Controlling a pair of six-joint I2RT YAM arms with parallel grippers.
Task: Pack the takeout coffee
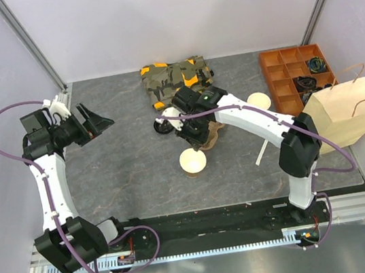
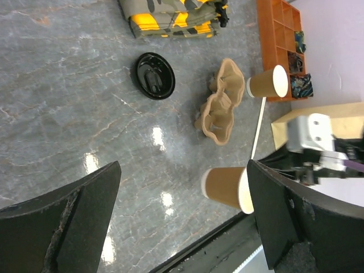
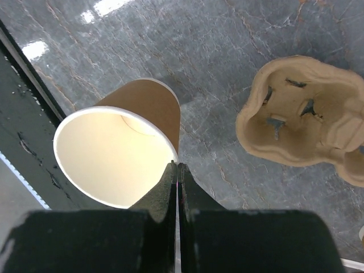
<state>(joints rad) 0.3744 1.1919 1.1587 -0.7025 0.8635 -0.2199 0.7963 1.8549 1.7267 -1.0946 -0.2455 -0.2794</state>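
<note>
The takeout coffee is in view, but no lidded cup shows. A round black lid [image 1: 162,127] [image 2: 152,75] lies alone on the table. An open tan cup with a pale inside [image 1: 193,161] [image 2: 224,186] [image 3: 122,153] is near the front. A second open cup [image 1: 258,102] [image 2: 267,84] stands by the orange tray. My right gripper [image 1: 193,138] [image 3: 177,165] is shut on the near cup's rim, holding the cup beside the pulp carrier [image 1: 213,134] [image 3: 307,114]. My left gripper [image 1: 98,121] [image 2: 183,170] hangs wide open at the far left, holding nothing.
A tan paper bag [image 1: 354,111] [image 2: 296,122] stands at the right edge. An orange compartment tray [image 1: 297,75] [image 2: 276,34] sits behind it. A camouflage cloth bundle [image 1: 177,77] [image 2: 170,14] lies at the back. A white stick [image 1: 262,154] [image 2: 259,128] lies near the right arm.
</note>
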